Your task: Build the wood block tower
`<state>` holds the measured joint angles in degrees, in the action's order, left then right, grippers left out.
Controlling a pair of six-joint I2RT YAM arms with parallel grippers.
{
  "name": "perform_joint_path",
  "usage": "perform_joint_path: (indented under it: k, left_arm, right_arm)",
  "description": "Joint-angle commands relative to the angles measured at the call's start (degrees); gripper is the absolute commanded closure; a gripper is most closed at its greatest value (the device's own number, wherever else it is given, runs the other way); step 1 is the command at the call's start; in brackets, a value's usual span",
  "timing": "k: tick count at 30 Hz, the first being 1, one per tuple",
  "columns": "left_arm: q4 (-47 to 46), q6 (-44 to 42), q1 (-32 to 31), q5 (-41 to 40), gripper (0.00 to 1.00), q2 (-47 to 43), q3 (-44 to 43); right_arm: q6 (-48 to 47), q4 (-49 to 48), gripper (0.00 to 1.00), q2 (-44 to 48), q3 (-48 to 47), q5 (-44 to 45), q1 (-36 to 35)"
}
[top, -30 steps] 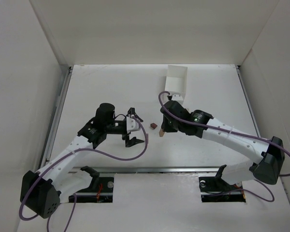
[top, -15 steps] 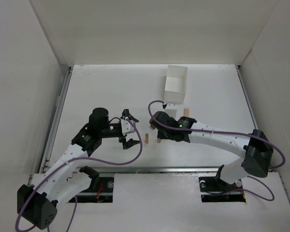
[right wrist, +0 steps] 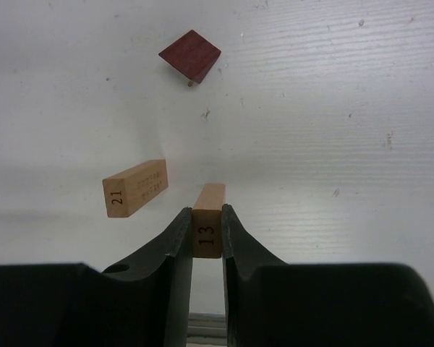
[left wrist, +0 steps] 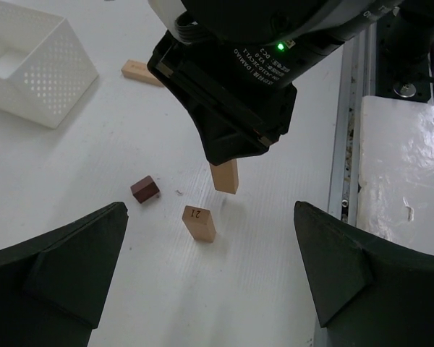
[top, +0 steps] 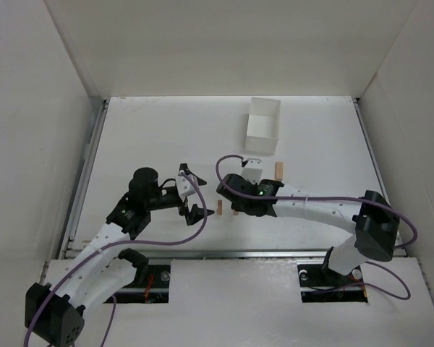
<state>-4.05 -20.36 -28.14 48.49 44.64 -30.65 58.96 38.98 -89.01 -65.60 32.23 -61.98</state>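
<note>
The right arm is stretching lower and farther left across the table than a second ago. It is no longer covering the white box at the back, and a tan block lying flat in front of that box is now showing. The left arm is sitting drawn back a little toward its base. Its left gripper is spreading wide with nothing between the fingers, as before.

The right gripper is pinching narrowly on a tan block marked 13 and holding it upright near the table's middle. Whether the block's lower end is touching the surface is not clear. Just beside it, but apart, a second tan block marked 21 is standing on end. The dark reddish-brown block is resting near both, toward the back. From above, the right gripper is hiding it, where a second ago it was showing in the open.
</note>
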Motion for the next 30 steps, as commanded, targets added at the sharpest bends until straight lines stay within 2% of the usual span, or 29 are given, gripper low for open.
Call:
perform_joint_path:
  k: [1, 6, 15, 30]
  left_arm:
    - [-2.7, 1.6, 0.4, -0.7, 0.01, -1.0, 0.2]
    - [-2.7, 1.0, 0.4, -1.8, 0.00, -2.0, 0.2]
    - [-2.2, 1.0, 0.4, -2.3, 0.00, -2.0, 0.7]
    - [-1.7, 0.5, 0.4, -2.3, 0.00, -2.5, 0.7]
  right_arm:
    - [2.7, -1.3, 1.00, 0.9, 0.6, 2.5, -0.5]
    - [3.2, -3.9, 1.00, 2.1, 1.9, 2.5, -0.5]
    - [2.7, -3.3, 1.00, -6.0, -3.3, 2.5, -1.0]
    - [0.4, -5.0, 1.00, -7.6, -5.5, 3.0, -1.0]
